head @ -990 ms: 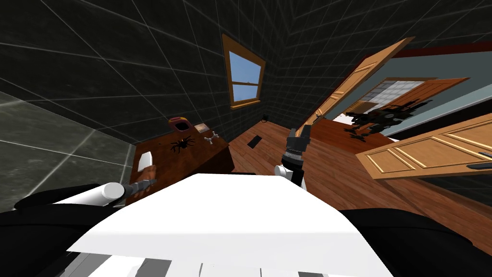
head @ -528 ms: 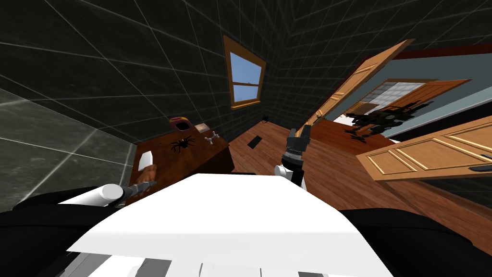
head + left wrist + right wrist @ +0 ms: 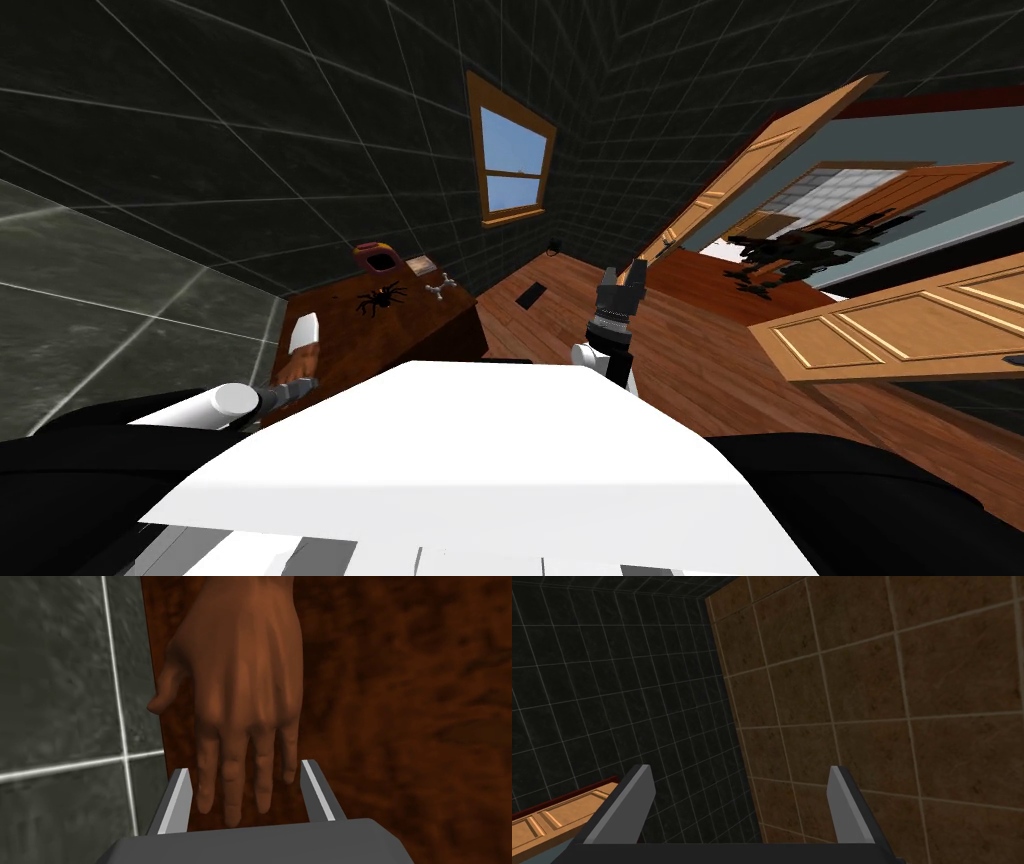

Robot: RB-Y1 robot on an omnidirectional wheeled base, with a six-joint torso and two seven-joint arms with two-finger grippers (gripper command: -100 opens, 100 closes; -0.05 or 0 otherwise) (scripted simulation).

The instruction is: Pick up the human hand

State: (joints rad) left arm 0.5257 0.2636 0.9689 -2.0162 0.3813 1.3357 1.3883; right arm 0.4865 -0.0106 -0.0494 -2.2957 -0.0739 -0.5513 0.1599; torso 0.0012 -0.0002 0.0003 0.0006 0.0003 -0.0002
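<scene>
brown human hand at table edge, prob stiff, light; left gripper apart astride its digits, grab knuckles; right gripper apart.

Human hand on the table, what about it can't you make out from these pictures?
Wrist end of the human hand: cut off by the left wrist view's edge.
Its palm: face down against the table.
Hand in the head view: small, partly behind the left gripper.
White object beyond it: too small to identify.
</scene>
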